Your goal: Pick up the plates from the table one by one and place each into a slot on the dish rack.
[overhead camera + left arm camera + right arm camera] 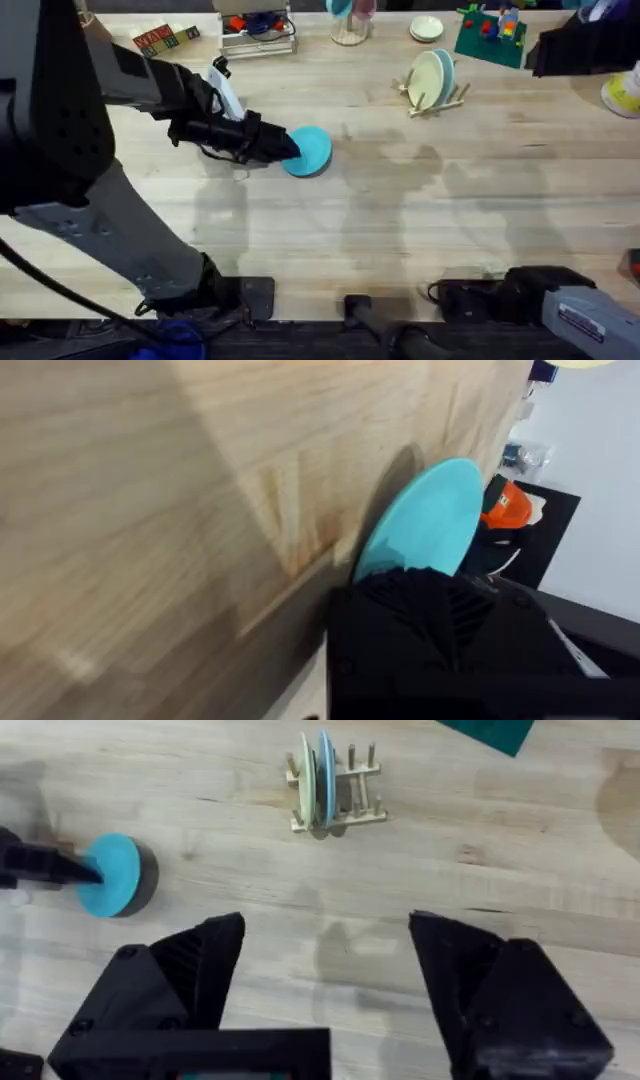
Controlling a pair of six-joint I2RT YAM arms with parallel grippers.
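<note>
My left gripper [291, 148] is shut on the rim of a turquoise plate [312, 150] left of the middle of the table [330, 220]. In the left wrist view the plate [425, 520] sticks out tilted over the wood. The right wrist view shows it [108, 872] with a dark shadow beside it. The dish rack [440, 100] stands at the back right of centre, with a pale green plate [427, 78] and a blue plate [445, 72] upright between its pegs. My right gripper [325, 980] hangs open high over the table, holding nothing.
A small cream plate [426, 28] lies at the back, next to a green toy-brick board [490, 38]. A wire basket [258, 35] and letter blocks [165, 40] sit at the back left. A yellow-white object [625, 95] is at the right edge.
</note>
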